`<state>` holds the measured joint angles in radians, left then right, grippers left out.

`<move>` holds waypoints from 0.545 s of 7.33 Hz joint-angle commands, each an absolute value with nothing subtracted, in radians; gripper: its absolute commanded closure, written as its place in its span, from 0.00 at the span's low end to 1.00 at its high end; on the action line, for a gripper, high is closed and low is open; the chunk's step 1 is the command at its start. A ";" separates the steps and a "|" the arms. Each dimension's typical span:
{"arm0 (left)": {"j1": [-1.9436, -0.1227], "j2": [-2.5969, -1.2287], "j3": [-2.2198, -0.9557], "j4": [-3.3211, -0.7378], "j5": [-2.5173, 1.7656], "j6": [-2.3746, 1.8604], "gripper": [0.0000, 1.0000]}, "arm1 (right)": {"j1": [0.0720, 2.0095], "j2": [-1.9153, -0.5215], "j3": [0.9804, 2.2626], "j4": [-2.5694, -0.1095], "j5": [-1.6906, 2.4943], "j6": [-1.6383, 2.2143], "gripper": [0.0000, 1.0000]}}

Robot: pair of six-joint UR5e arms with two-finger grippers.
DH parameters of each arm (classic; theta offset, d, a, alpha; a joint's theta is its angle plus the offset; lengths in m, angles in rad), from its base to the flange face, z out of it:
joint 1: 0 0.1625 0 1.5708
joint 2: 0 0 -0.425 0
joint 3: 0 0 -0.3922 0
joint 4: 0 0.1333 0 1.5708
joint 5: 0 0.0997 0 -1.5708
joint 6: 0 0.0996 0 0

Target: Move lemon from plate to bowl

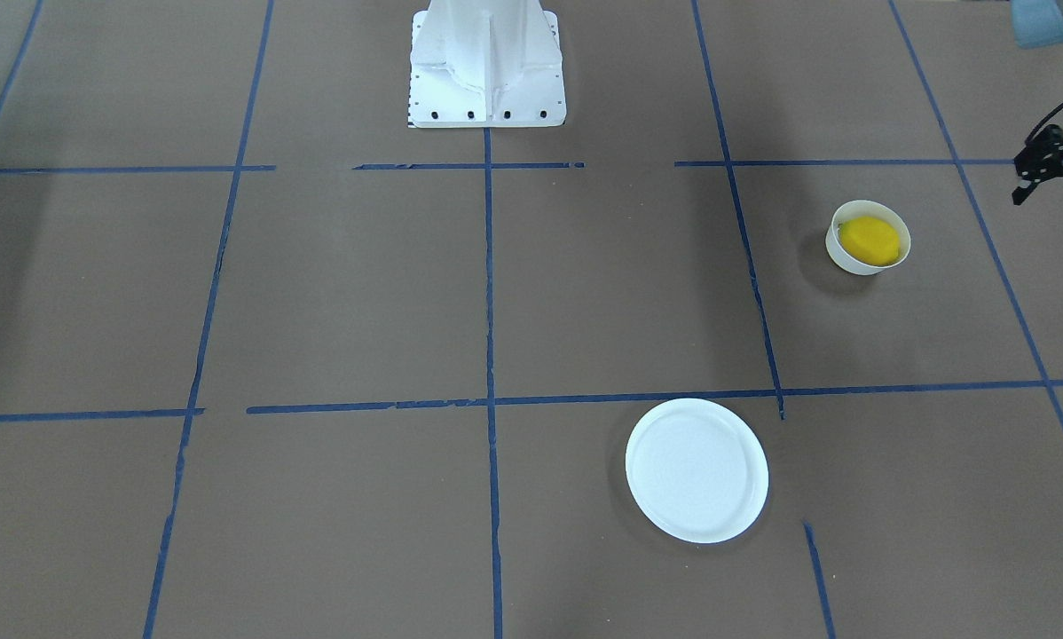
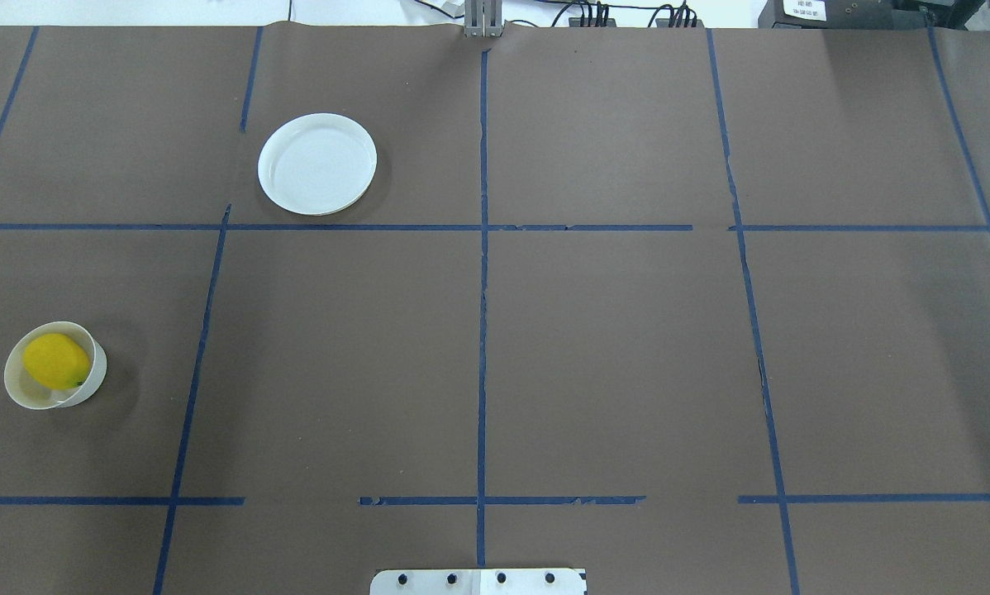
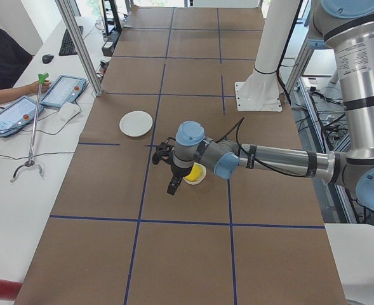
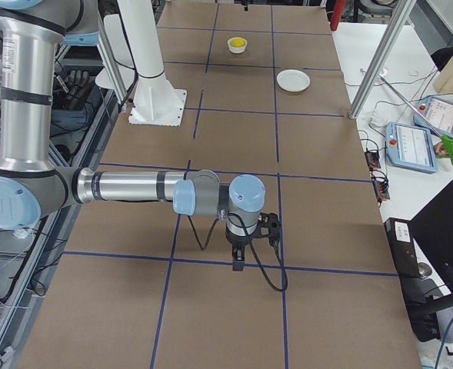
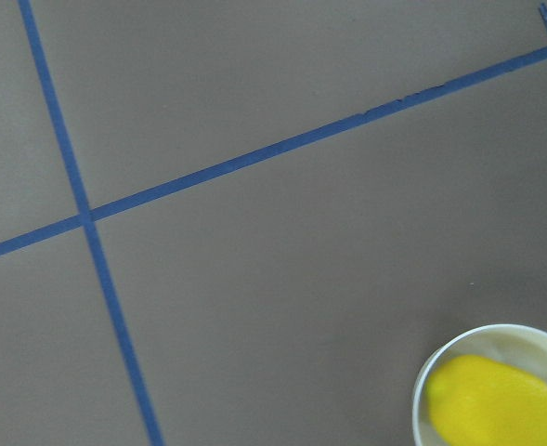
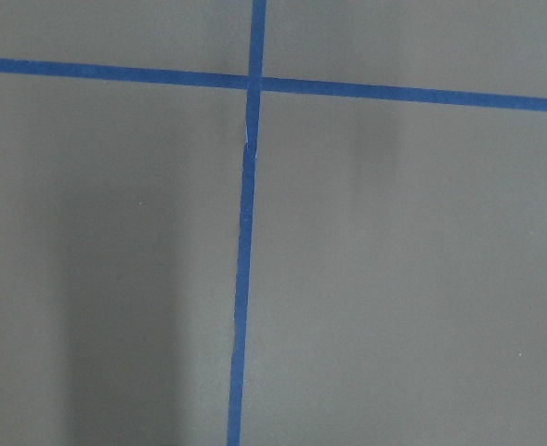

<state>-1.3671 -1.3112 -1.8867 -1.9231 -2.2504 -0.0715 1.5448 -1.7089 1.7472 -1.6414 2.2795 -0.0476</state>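
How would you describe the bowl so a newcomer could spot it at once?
On the brown table gridded with blue tape, look at the overhead view's far left, middle row of squares. There sits a small deep white bowl holding a yellow lemon; the only other dish, the plate, is wide, flat and empty.

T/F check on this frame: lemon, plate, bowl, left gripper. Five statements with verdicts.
1. The lemon lies in the bowl. True.
2. The plate holds a second lemon. False: the plate is bare.
3. The bowl touches the plate. False: they stand well apart, with a tape line between them.
4. The bowl stands on the robot's left side. True.
5. The left gripper clamps the lemon. False: the lemon rests free in the bowl, and the gripper is off to the bowl's side.
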 commanded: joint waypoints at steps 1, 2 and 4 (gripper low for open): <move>-1.561 -1.315 -1.850 -1.687 -2.279 0.202 0.00 | 1.545 -1.709 1.747 -1.641 2.279 -0.048 0.00; -1.568 -1.313 -1.852 -1.631 -2.279 0.206 0.00 | 1.545 -1.709 1.747 -1.641 2.279 -0.048 0.00; -1.588 -1.309 -1.850 -1.572 -2.281 0.206 0.00 | 1.545 -1.709 1.747 -1.641 2.279 -0.048 0.00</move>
<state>-1.5685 -1.3127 -1.8521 -1.6095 -2.2800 0.1980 1.5447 -1.7088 1.7472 -1.6414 2.2795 -0.0475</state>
